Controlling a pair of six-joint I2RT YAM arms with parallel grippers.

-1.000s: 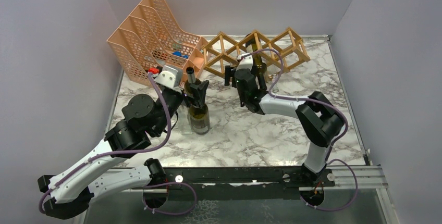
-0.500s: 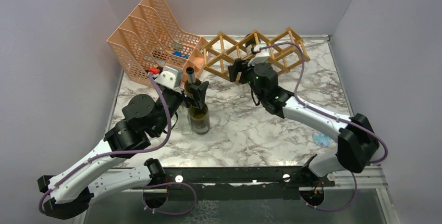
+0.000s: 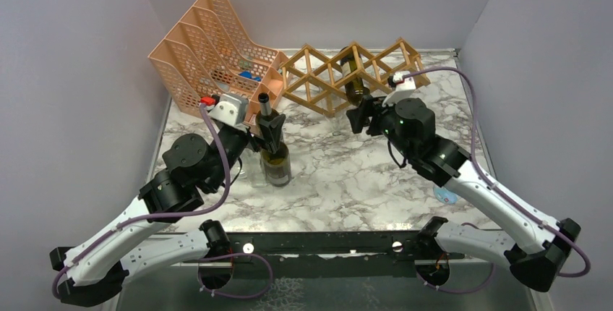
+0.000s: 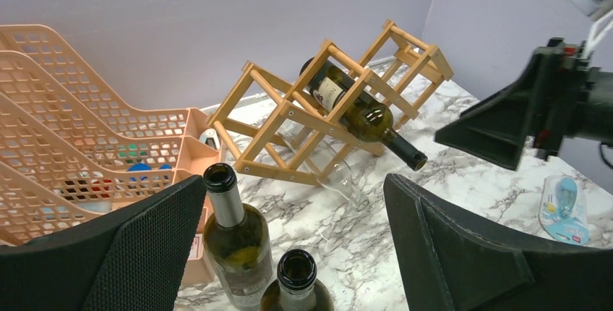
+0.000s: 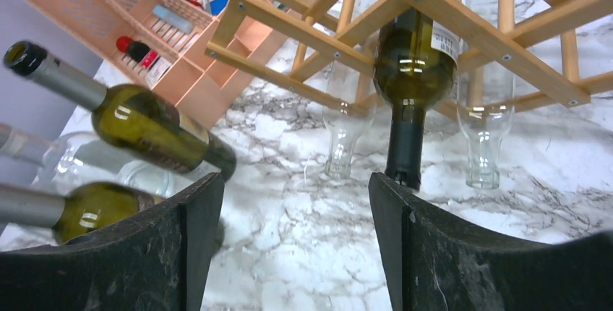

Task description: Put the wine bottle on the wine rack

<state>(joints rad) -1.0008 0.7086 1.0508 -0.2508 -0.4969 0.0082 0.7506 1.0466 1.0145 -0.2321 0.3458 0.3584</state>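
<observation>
1. Right claw [image 5: 293, 210]: jaws spread wide with nothing between them. It hangs high over the marble table [image 3: 340, 181] and is aimed at the rack.
2. Wine bottle [image 5: 416, 58]: straight ahead of the right claw and apart from it. It lies in a diamond cell of the wine rack [image 5: 463, 32], with its neck sloping down towards the claw. The mouth is near the tabletop; contact cannot be told.
3. Support: slats cradle the bottle body on both sides, so it should hold without a grip. On this evidence, the placement looks complete.
4. Clear glass bottles [image 5: 345, 130]: these lie under the rack, one on each side of the dark neck and just ahead of the right claw. They leave a narrow lane, so any retreat is best made straight back.
5. Left claw [image 4: 295, 178]: jaws wide open, gripping nothing. Two standing bottles [image 4: 235, 246] sit directly below it, probably staged for a later pick.
6. File organizer [image 3: 209, 43]: ahead and left of the left claw; not the target
</observation>
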